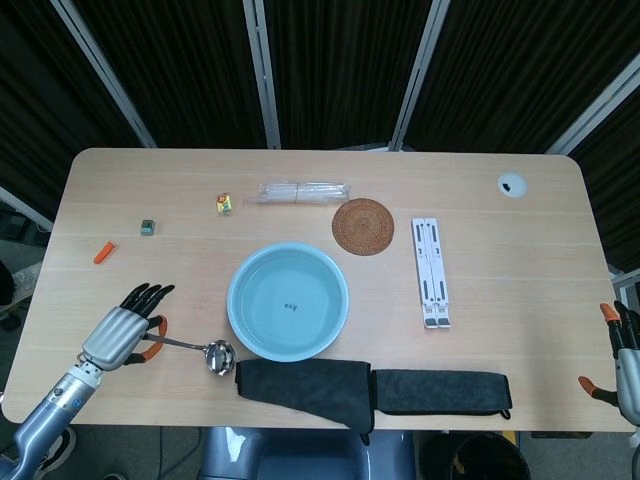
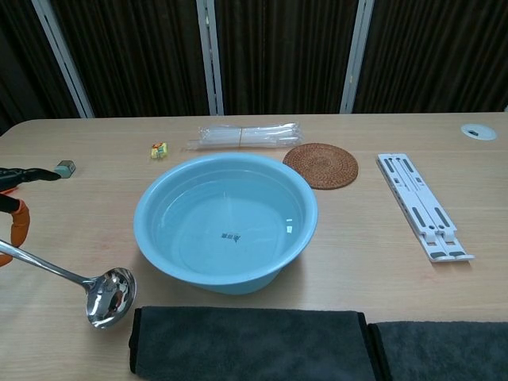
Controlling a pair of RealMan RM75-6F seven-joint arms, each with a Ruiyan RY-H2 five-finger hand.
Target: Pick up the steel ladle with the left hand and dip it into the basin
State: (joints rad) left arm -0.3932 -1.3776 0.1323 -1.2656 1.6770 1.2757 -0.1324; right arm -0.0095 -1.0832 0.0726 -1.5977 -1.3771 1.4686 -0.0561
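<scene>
Along the near edge of the table (image 1: 480,300) we have two dark cloths, the larger cloth (image 1: 305,385) near the middle and the second cloth (image 1: 440,390) just to its right, their ends touching or nearly so. Near the front left corner our left hand (image 1: 118,333) grips the handle of the steel ladle (image 1: 195,350), whose cup sits just beside the left end of the larger cloth; from the chest view the ladle (image 2: 95,290) looks tilted, handle end raised, and we cannot tell whether the cup touches the wood. Just beside the cup, toward the middle of the table, stands the blue basin (image 1: 288,301), holding clear water, with the ladle outside it. Our right hand (image 1: 626,355) shows only at the front right corner, off the table edge, and its fingers are spread open. Right of the basin lies a white folding stand (image 1: 431,272), pointing toward the far edge. Beyond the basin sit a round woven mat (image 1: 363,226), a clear plastic packet (image 1: 300,191) and a small yellow item (image 1: 224,204). Toward the left edge are a small grey block (image 1: 147,228) and an orange scrap (image 1: 103,252). Near the far right corner is a round cable hole (image 1: 512,184).
</scene>
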